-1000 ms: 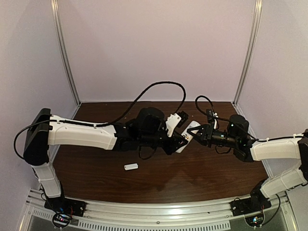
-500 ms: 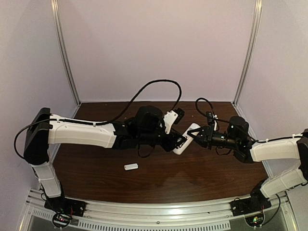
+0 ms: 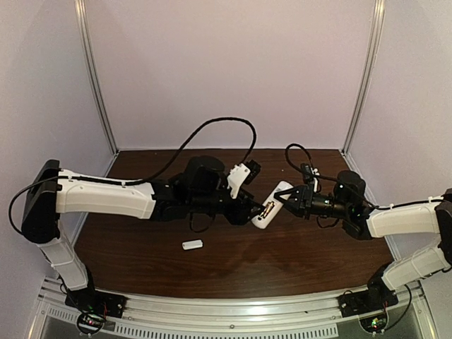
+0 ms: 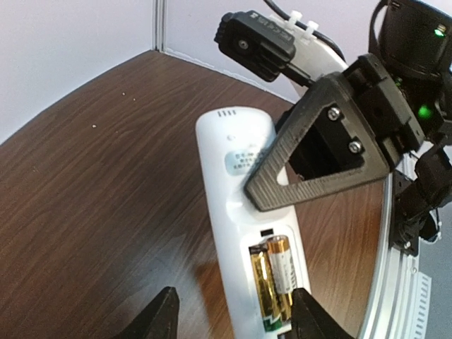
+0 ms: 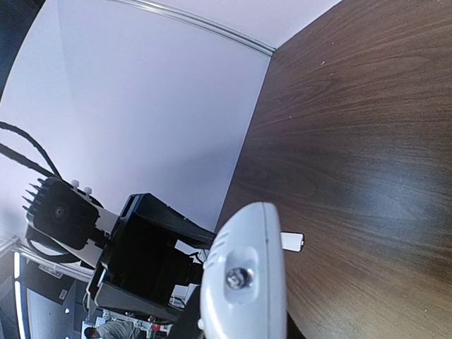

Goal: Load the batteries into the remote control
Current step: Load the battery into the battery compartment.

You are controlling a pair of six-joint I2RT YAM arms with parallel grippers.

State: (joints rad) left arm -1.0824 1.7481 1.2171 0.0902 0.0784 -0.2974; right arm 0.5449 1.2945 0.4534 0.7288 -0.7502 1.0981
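Note:
The white remote control [image 3: 272, 204] hangs tilted above the table with its back up, and my right gripper [image 3: 293, 200] is shut on its far half. In the left wrist view a dark triangular finger [image 4: 318, 162] of that gripper crosses the remote control [image 4: 233, 212]. Two golden batteries [image 4: 274, 282] lie side by side in the open recess, and they show as a golden speck [image 3: 268, 210] from above. My left gripper [image 4: 236, 318] is open, its fingertips either side of the remote's battery end and holding nothing. The right wrist view shows the remote's rounded end [image 5: 244, 282].
The small flat white cover piece [image 3: 192, 244] lies on the brown table [image 3: 233, 265] in front of the left arm, also visible past the remote as a white cover piece [image 5: 292, 241]. A black cable [image 3: 212, 131] loops above the left wrist. Walls close off the back and sides.
My left gripper has opened and drawn back to the left, off the remote. The batteries now show in the recess. The right gripper keeps hold of the remote, almost still.

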